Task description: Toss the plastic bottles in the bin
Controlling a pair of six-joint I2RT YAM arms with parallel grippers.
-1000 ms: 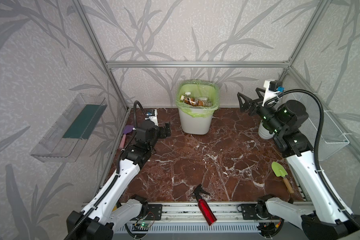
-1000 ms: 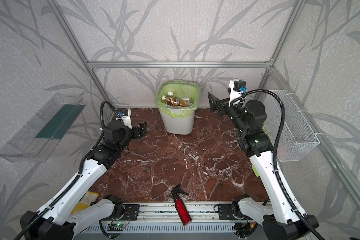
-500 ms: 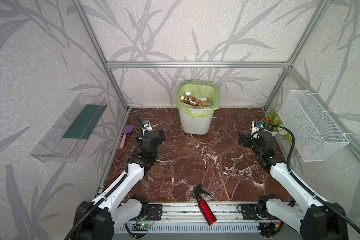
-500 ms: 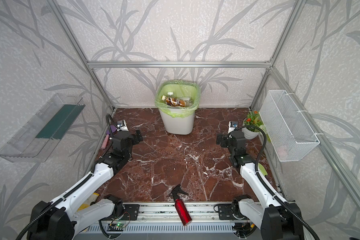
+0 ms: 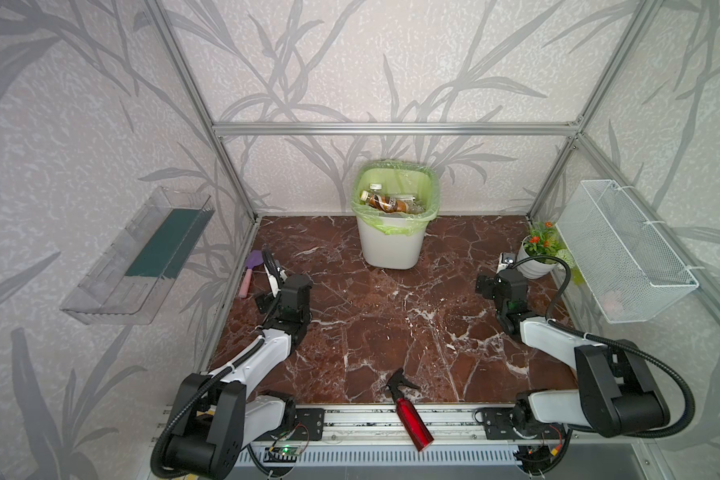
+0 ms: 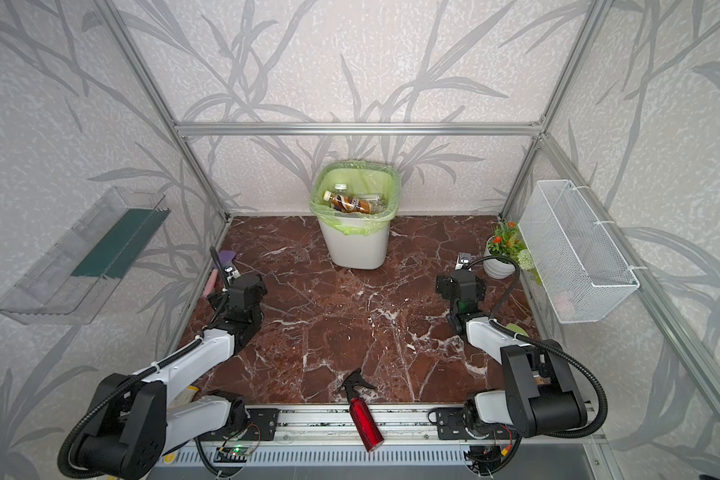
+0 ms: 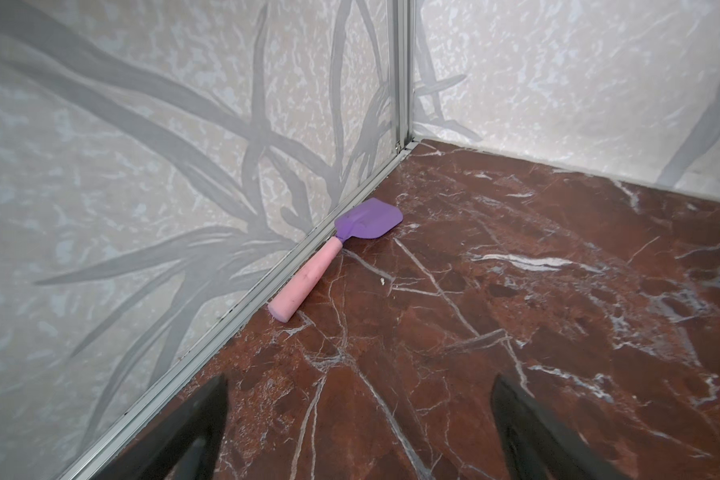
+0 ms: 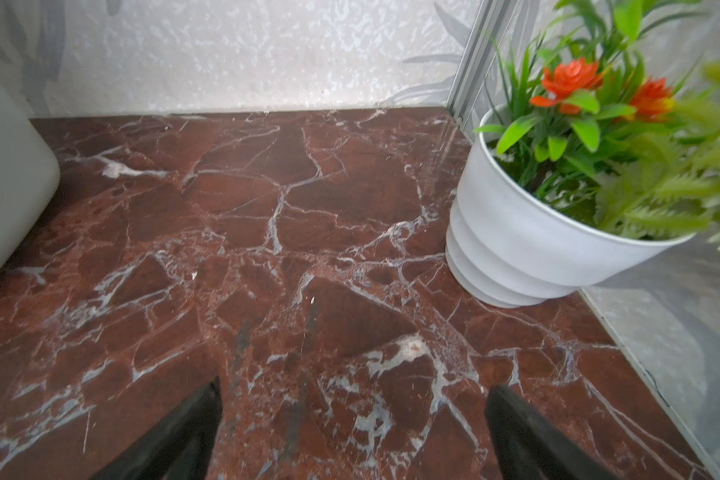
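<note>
A clear plastic shelf (image 5: 140, 257) hangs on the left wall. Below it, a spatula (image 7: 336, 249) with a purple blade and pink handle lies along the wall's foot near the far left corner. The left gripper (image 7: 360, 388) hovers low over the marble floor (image 5: 371, 316) just short of the spatula. Its fingers (image 7: 208, 411) are spread wide with nothing between them.

Something yellowish (image 6: 187, 394) peeks out beneath the left arm near the front rail, but too much of it is hidden to name.

At the middle of the back wall stands the bin (image 5: 391, 249), with a green bag folded over its rim. The plastic bottles (image 5: 385, 203) lie piled inside it. A brown-labelled one with a pale cap lies on top, and a white cap shows behind it.

At the front centre a red spray bottle (image 5: 412, 419) lies half on the floor and half on the metal rail.

The right gripper (image 8: 352, 390) hangs low over bare floor, between the bin's white side and a flower pot (image 8: 516, 237). Its fingers (image 8: 512, 411) are wide apart and empty. The pot, which holds green leaves and orange flowers, sits in the far right corner. A white wire basket (image 5: 624, 253) is fixed to the right wall above it.
</note>
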